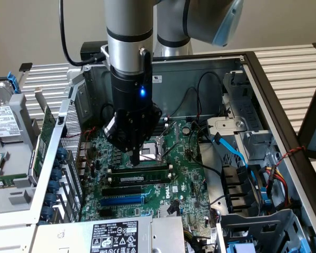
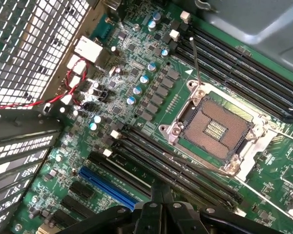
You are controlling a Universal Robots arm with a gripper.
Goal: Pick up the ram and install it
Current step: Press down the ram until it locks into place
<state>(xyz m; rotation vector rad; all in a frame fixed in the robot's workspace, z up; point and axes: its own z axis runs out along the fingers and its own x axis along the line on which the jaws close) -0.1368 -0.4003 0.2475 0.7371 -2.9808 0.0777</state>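
Green ram (image 1: 142, 169) lies seated along a black memory slot on the motherboard (image 1: 187, 184), directly beneath the jaws of the gripper (image 1: 135, 161), its long axis crossing them; the jaws look pressed together, tip hovering clear above its top edge.

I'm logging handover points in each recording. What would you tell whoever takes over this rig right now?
Gripper: low over the motherboard inside the open case, just above the memory slots; whether it is open or shut cannot be told.
Ram: a stick with a white label lies along one of the slots next to the empty CPU socket, right below the gripper.
Done: the stick is at the slot.
Left: confirm it is fully seated; this cannot be told.
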